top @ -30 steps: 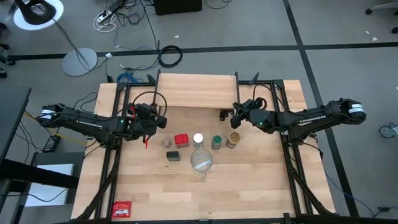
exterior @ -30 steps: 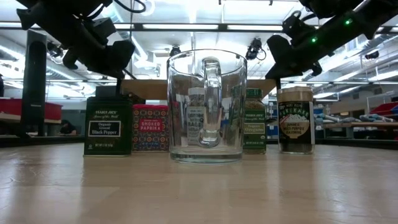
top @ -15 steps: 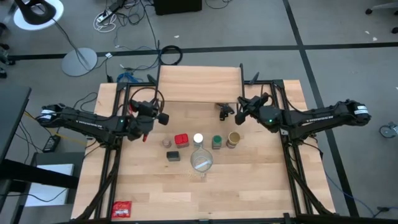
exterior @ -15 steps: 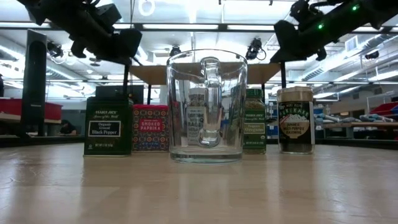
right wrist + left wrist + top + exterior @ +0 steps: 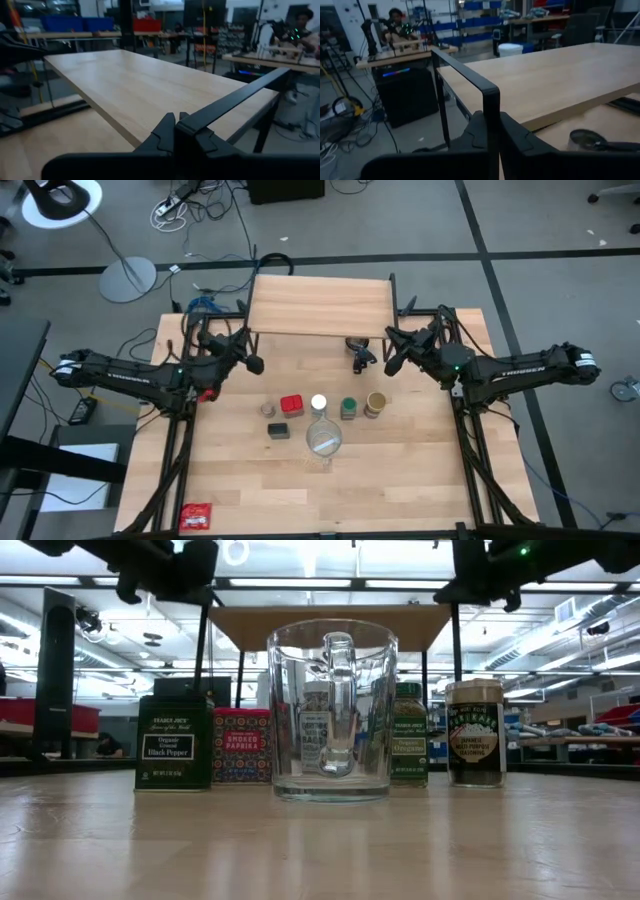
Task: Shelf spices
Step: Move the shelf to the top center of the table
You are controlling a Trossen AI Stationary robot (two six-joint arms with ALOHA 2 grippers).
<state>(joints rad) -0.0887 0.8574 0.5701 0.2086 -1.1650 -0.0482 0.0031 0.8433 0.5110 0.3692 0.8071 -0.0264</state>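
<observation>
High view: the shelf [image 5: 318, 307] sits at the table's [image 5: 400, 490] far edge. The left gripper [image 5: 243, 361] and right gripper [image 5: 392, 358] each clamp a black leg frame at opposite shelf ends. The spices [image 5: 320, 408] stand in a row mid-table, with a glass vessel [image 5: 323, 440] just in front.

Low view: the shelf plank [image 5: 328, 626] is raised above the tins and jars.

Left wrist view: fingers [image 5: 515, 137] closed on the shelf's leg bar [image 5: 490, 107].

Right wrist view: fingers [image 5: 165, 132] closed on the opposite leg bar [image 5: 235, 97].
</observation>
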